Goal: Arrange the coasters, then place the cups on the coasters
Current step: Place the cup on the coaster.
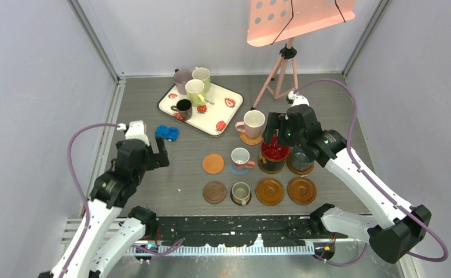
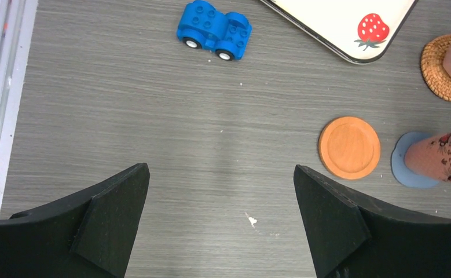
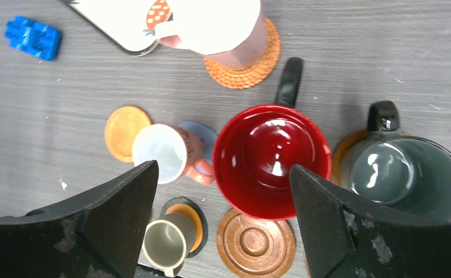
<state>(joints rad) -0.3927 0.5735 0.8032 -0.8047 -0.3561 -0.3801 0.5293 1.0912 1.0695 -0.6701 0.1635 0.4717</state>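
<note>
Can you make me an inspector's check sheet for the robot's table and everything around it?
Surface: grey wood-grain table, a few pale specks.
Job's things: on coasters: pink cup, printed mug, grey mug, small cup, red-inside mug. Bare: orange coaster, dark wood coaster, two brown coasters. Four cups wait on the strawberry tray.
Clutter: blue toy car.
Grippers: left gripper open over bare table; right gripper open above the red-inside mug.
Cables: a purple cable loops from each arm.
Surroundings: pink perforated board on a tripod at the back; plain walls.
</note>
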